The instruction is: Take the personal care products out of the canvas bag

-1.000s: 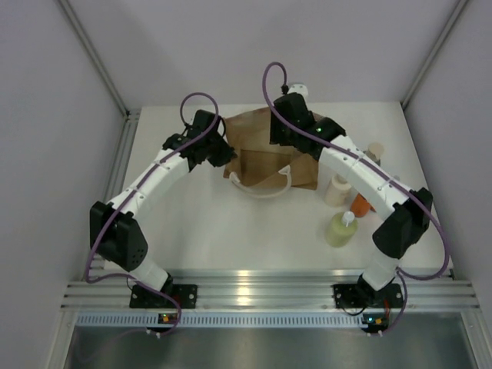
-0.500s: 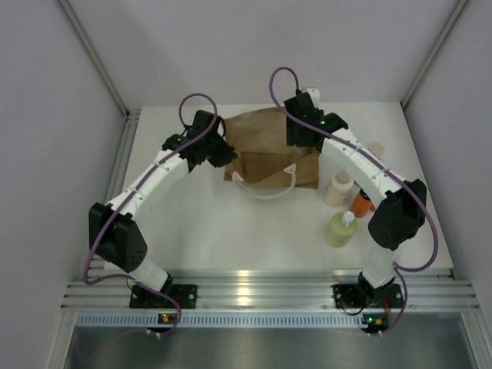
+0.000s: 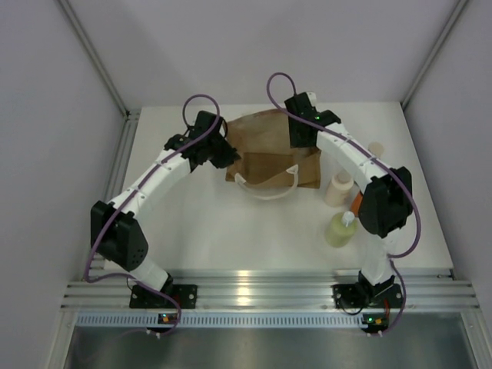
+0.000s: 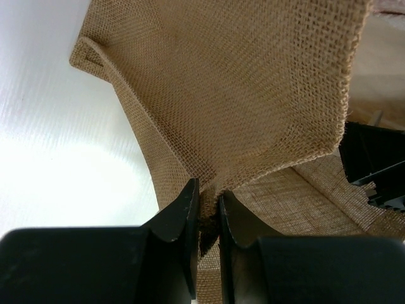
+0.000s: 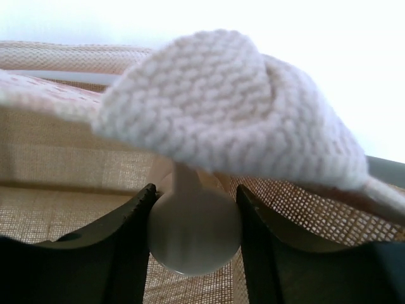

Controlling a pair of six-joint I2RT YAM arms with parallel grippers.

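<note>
The right elbow [image 3: 384,204] is shifted toward the canvas bag [image 3: 269,150] since before. The right fingers [image 5: 123,247] are closed on a pale round cap [image 5: 195,237] under the bag's white handle [image 5: 221,107]. The left fingers [image 4: 180,221] are pinched on its edge. A cream bottle [image 3: 338,189] is stood right of it.

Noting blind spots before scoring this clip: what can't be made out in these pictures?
- Top view: inside of the canvas bag, hidden by its own fabric and the right arm; contents uncountable.
- Top view: orange bottle, mostly covered by that arm.
- Right wrist: the body attached to the pale cap in the right gripper, hidden by the white handle; colour unknown.
- Left wrist: bag fabric pinched in the left gripper fills the view.
</note>
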